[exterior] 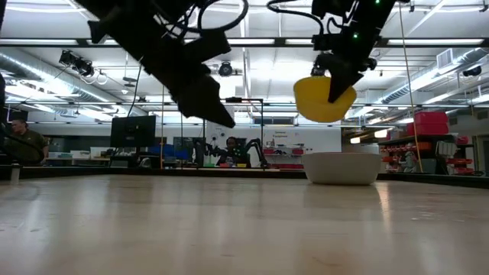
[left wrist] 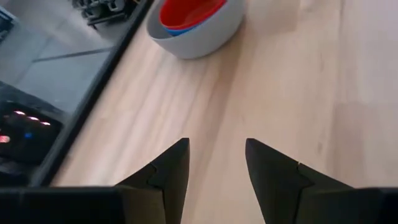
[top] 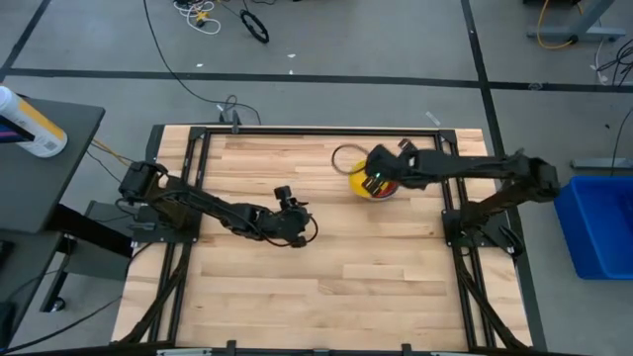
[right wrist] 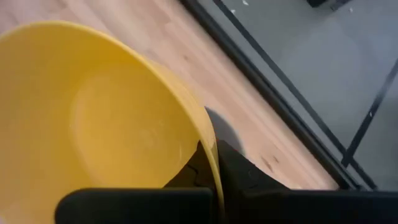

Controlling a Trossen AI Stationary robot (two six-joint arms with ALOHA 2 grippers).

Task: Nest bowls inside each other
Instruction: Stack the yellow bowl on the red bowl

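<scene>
Both arms are black, built of slim tubular links joined by thicker, blocky joints. The left arm (top: 213, 210) has a bulky dark base housing at the table's left edge, with thin cables trailing from it. The right arm (top: 475, 170) has a similar rounded base block at the right edge, and small green and red lights glow on its wrist. The left gripper (left wrist: 214, 177) ends in two matte black, wedge-shaped fingers (left wrist: 171, 174) tapering to points. The right gripper (right wrist: 214, 177) has the same dark angular fingers beneath a flat black bar.
</scene>
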